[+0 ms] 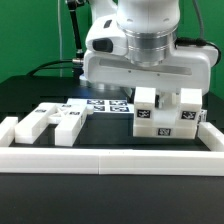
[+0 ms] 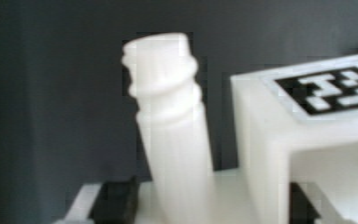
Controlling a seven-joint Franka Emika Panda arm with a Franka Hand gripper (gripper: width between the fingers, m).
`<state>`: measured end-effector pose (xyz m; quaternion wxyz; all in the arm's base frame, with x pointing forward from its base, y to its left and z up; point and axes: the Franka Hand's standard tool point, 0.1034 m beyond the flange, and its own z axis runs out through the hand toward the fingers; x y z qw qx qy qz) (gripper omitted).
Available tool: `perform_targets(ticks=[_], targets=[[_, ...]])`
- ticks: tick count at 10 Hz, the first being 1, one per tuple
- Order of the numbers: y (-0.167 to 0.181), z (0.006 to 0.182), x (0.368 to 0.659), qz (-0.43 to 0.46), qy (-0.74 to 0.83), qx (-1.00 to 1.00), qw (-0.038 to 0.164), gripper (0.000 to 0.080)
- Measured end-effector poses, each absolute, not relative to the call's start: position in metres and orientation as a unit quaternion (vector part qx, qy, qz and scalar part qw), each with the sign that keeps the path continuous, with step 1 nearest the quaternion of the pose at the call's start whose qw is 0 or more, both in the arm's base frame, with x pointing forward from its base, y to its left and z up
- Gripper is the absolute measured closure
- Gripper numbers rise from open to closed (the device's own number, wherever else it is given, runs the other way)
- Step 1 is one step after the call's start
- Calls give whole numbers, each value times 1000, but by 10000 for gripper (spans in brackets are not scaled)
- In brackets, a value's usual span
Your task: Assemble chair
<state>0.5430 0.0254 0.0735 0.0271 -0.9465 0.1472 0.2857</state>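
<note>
Nearest, in the exterior view, the low white border rail [image 1: 110,160] runs across the front of the black table [image 1: 110,137]. Just behind it, toward the exterior view's left, one loose chair piece lies flat, its two bars joined by a crosspiece. Toward the exterior view's right, the part-built chair [image 1: 165,118] stands as a cluster of chunky white blocks. Its marker tags face the camera, and it sits close to the rail's side wall. Farther back, between the two, lies the marker board [image 1: 105,104]. Behind and above, the arm [image 1: 140,45] hangs right over the cluster, and the blocks hide its fingers from this side.

The wrist view shows the gripper [image 2: 202,205] pinched on white plastic. Its dark fingertips [image 2: 96,200] flank the foot of an upright ridged post [image 2: 167,110], and the white fills the gap between them. A tagged block [image 2: 309,150] stands right beside the post.
</note>
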Motion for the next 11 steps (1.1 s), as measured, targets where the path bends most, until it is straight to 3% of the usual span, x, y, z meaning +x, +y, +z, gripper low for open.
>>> perform_targets(ticks=[4,9,11], targets=[[14,60,532,404,159,-901,18,469],[11,63,509,561,164,-811,2,469],[9,61,502,575,163,-802,4,469]])
